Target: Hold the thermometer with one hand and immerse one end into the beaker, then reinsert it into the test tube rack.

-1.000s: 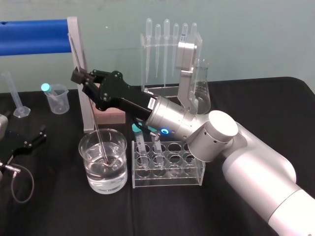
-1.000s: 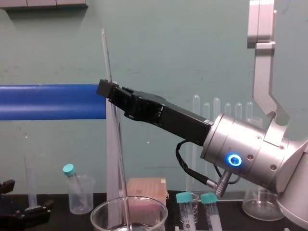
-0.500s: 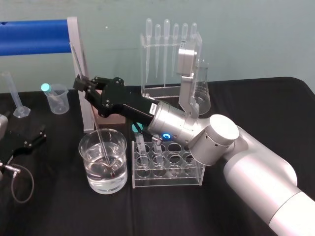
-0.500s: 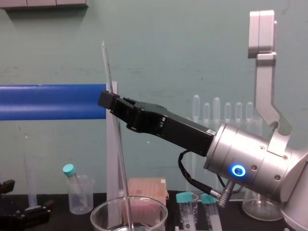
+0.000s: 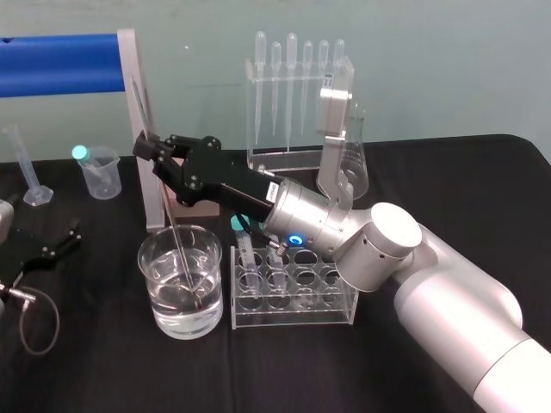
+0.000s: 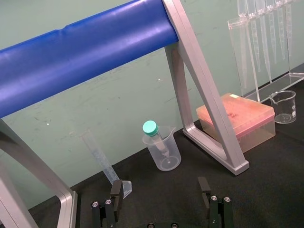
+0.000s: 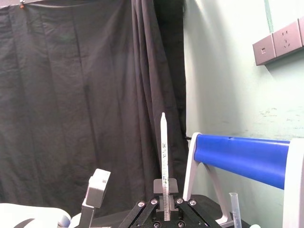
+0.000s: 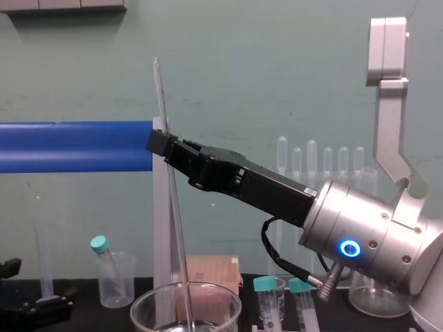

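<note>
My right gripper (image 5: 151,146) is shut on the thermometer (image 5: 178,241), a long thin glass rod held a little off upright. Its lower end dips into the water in the large glass beaker (image 5: 143,255), which stands left of the clear test tube rack (image 5: 293,315). In the chest view the thermometer (image 8: 177,228) runs from above the right gripper (image 8: 159,142) down into the beaker (image 8: 140,306). The right wrist view shows the thermometer (image 7: 164,161) rising from between the closed fingers. My left gripper (image 6: 161,204) is held open above the table at the far left (image 5: 58,243).
A small plastic beaker (image 5: 100,172) with a teal-capped tube and a graduated cylinder (image 5: 22,163) stand at the back left. A blue bar on a metal frame (image 5: 60,64), a pink box (image 6: 237,118), a pipette stand (image 5: 297,95) and a conical flask (image 5: 353,159) line the back.
The right gripper has come down and slightly right with the thermometer, so the rod sits lower in the beaker. The left arm has not moved.
</note>
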Robot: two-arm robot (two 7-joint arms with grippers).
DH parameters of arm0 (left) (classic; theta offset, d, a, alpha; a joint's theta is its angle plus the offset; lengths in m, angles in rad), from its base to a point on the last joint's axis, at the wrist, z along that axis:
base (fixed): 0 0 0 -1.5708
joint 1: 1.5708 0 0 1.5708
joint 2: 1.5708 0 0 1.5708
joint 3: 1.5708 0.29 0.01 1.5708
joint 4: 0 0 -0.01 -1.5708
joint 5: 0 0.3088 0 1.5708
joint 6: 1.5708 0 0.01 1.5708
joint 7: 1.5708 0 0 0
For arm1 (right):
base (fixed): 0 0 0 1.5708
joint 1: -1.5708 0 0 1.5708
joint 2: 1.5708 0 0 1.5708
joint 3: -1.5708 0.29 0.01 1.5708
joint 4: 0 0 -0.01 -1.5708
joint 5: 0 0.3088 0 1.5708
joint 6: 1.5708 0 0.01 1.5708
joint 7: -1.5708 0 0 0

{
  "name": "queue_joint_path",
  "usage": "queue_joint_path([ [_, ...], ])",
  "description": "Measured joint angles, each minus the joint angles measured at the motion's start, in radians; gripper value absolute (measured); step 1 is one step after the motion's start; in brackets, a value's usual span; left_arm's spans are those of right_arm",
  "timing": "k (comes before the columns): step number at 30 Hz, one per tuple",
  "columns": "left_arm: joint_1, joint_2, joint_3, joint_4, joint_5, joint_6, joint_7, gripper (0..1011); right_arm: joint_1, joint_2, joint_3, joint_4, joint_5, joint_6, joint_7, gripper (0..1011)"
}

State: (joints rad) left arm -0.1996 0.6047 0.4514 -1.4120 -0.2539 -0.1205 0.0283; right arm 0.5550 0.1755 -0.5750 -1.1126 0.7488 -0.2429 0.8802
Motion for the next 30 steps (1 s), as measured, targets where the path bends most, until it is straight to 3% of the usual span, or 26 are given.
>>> queue_joint_path([
  [30,0.000,0.000,0.000,0.000,0.000,0.000,0.000,1008,0.002,-0.001,0.000,0.000,0.000,0.000,-0.002,57],
])
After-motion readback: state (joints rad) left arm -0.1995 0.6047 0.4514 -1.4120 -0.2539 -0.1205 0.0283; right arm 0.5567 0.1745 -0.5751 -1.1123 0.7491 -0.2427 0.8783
